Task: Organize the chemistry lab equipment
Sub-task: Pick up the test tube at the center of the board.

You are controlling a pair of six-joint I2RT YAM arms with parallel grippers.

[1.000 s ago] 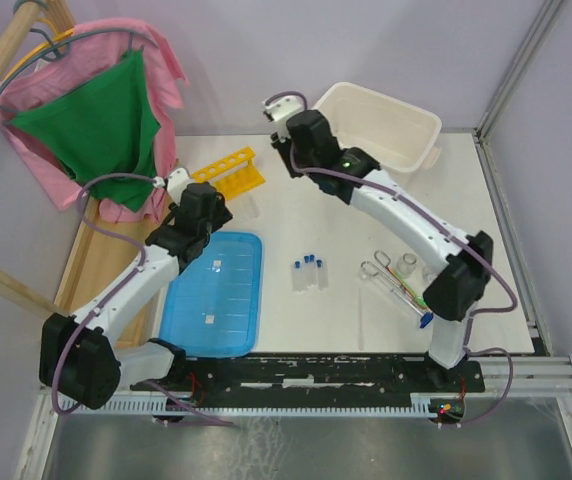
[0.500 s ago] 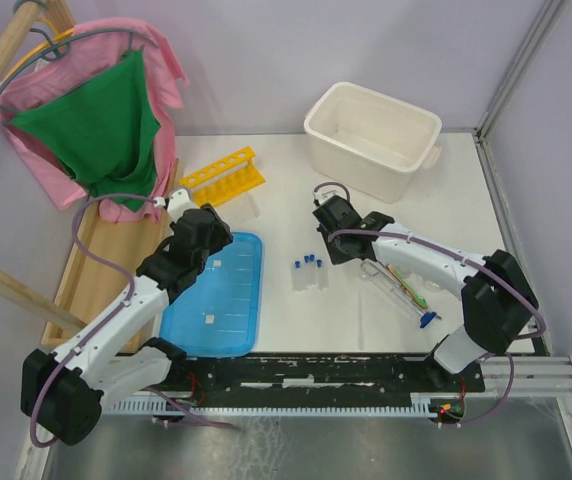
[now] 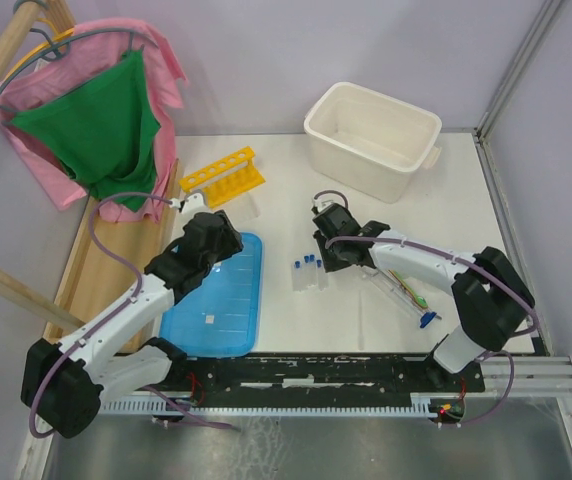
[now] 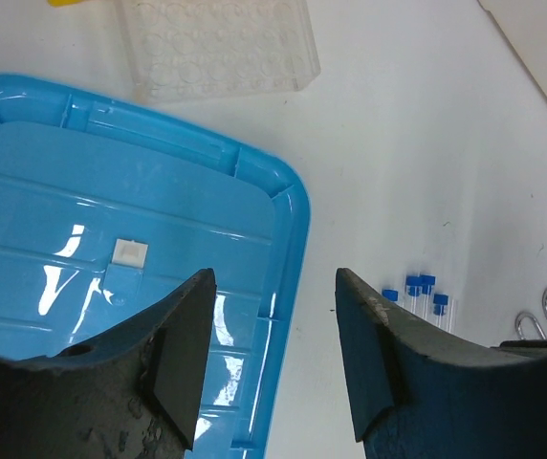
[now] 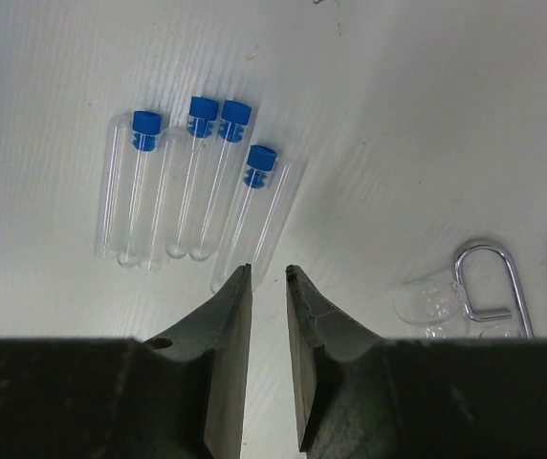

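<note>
We see our left gripper (image 4: pixel 272 287) open above the lid's (image 4: pixel 111 191) right edge, our right gripper (image 5: pixel 268 273) barely open, empty, just beside four tubes (image 5: pixel 202 177), near the tabletop's (image 5: pixel 398 115) middle.

We see right hand (image 3: pixel 323 256) low over table (image 3: pixel 296 190), small clear blue-capped tubes (image 3: pixel 309 268) lying in row just beside it, toward left hand. Behind right hand's wrist: metal tongs (image 3: pixel 384 278) and thin rods (image 3: pixel 413 295), close together. White tub (image 3: pixel 371 160) well beyond. Left hand (image 3: pixel 228 240) above far right corner of blue lid (image 3: pixel 211 310). Yellow rack (image 3: pixel 224 172) beyond left hand, apart.
</note>
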